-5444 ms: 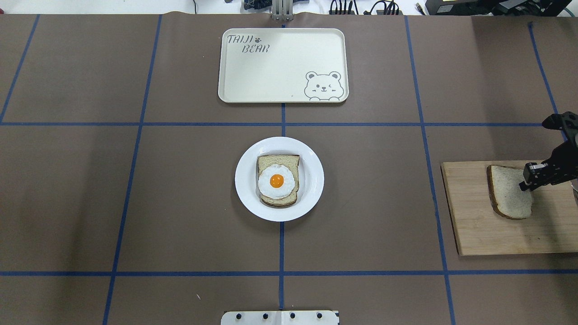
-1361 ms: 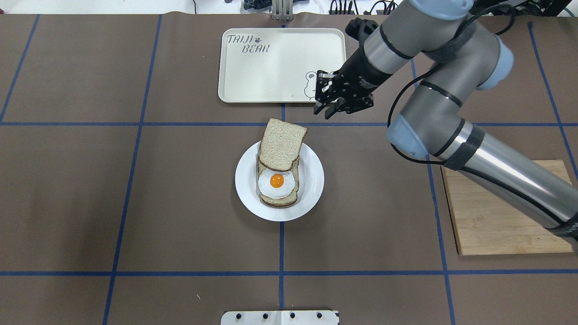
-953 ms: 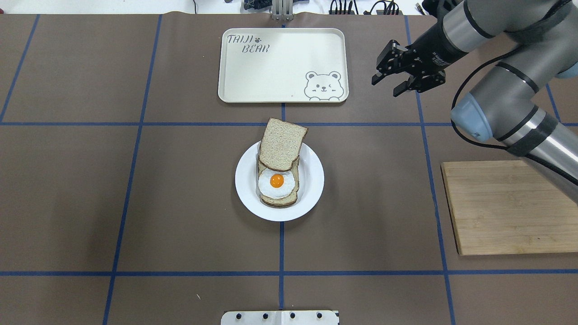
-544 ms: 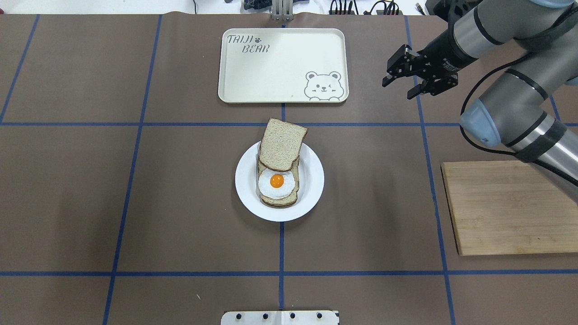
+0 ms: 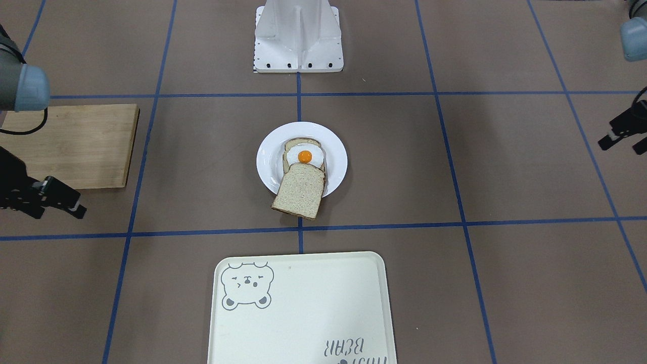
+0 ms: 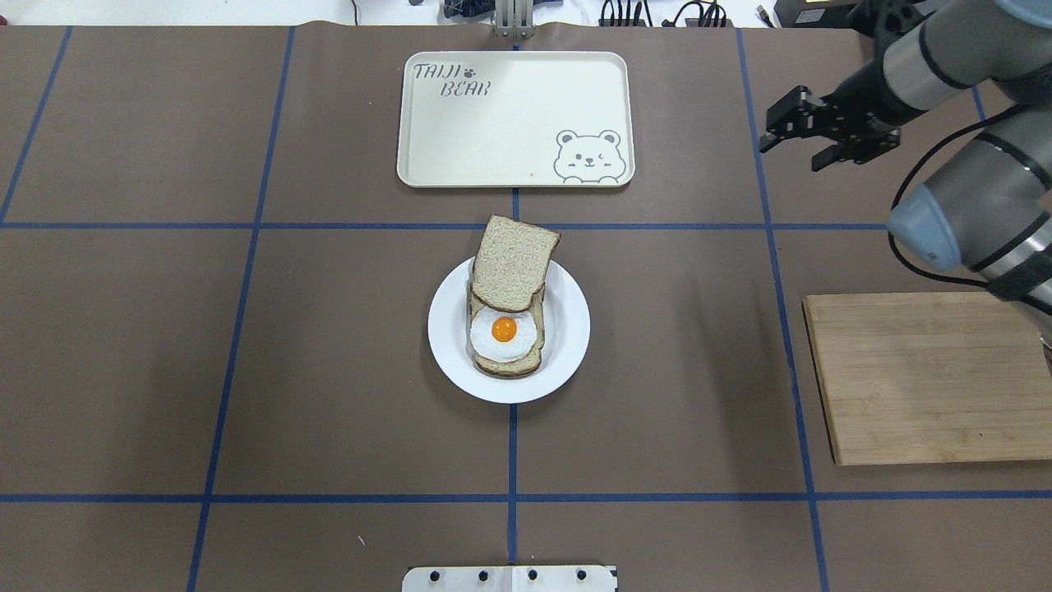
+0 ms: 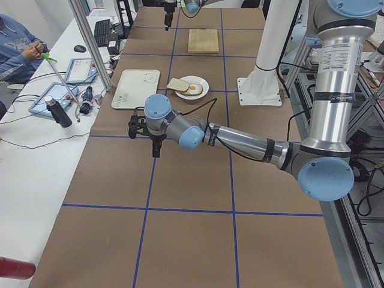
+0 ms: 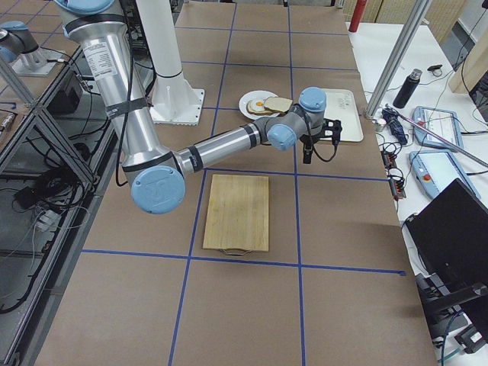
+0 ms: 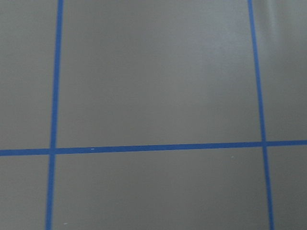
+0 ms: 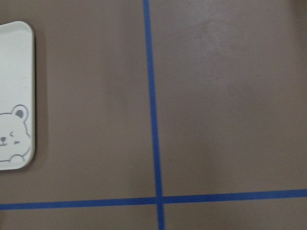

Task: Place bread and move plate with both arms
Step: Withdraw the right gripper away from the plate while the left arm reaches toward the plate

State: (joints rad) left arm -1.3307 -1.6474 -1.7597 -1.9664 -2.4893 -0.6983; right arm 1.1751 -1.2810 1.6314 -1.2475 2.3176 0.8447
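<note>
The plain bread (image 6: pixel 514 263) lies tilted, its near edge on the egg-topped slice (image 6: pixel 504 330) and its far end over the far rim of the white plate (image 6: pixel 448 329). It also shows in the front-facing view (image 5: pixel 299 192), overhanging the plate (image 5: pixel 268 162). My right gripper (image 6: pixel 791 158) is open and empty, above the table far to the right of the plate; it also shows in the front-facing view (image 5: pixel 58 211). My left gripper (image 5: pixel 621 146) is open and empty at the table's left side, out of the overhead view.
A cream bear tray (image 6: pixel 514 119) lies beyond the plate. A bare wooden cutting board (image 6: pixel 920 378) lies at the right, partly under my right arm. The robot base (image 5: pixel 298 35) stands in front of the plate.
The bread went from the cutting board to the plate and was let go. Over the last second my open right gripper has moved away to the right. Bread and plate have not moved.
</note>
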